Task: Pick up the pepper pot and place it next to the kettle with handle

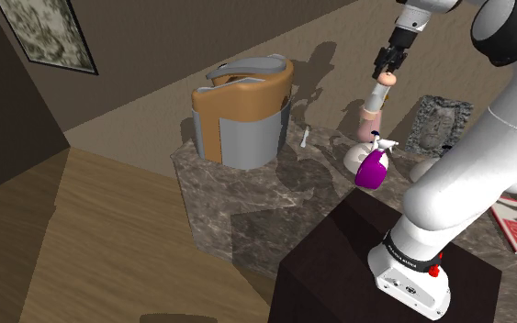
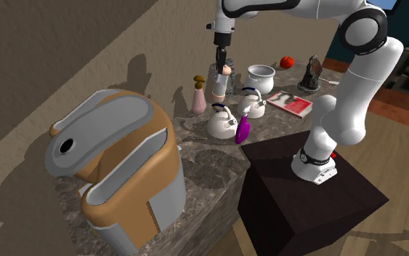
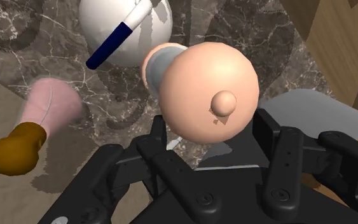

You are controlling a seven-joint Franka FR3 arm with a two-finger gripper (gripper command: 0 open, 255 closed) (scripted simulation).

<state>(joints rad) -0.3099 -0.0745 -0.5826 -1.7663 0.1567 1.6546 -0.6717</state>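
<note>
Gripper [image 1: 385, 71] is clamped on the round peach top of the pepper pot [image 1: 373, 117] — fingers [image 3: 268, 137] sit tight on either side of the dome, with its small knob between them. The pot's body is grey and pink and leans a little in the shoulder view; can't tell if its base is clear of the marble counter [image 1: 275, 179]. It's at the back of the counter near the wall, with a pink shaker with a brown cap [image 2: 198, 96] just beside it. Forward of it is the first white kettle [image 2: 221, 124], touching or nearly touching a purple spray bottle [image 1: 372, 172]. The second white kettle [image 2: 255, 108] is near that; both have arched handles. Behind them is a white open-mouthed pot [image 2: 259, 78] — inside not readable. A big orange-and-grey container [image 1: 242, 115] is at the counter's far end, contents hidden under its grey top.
</note>
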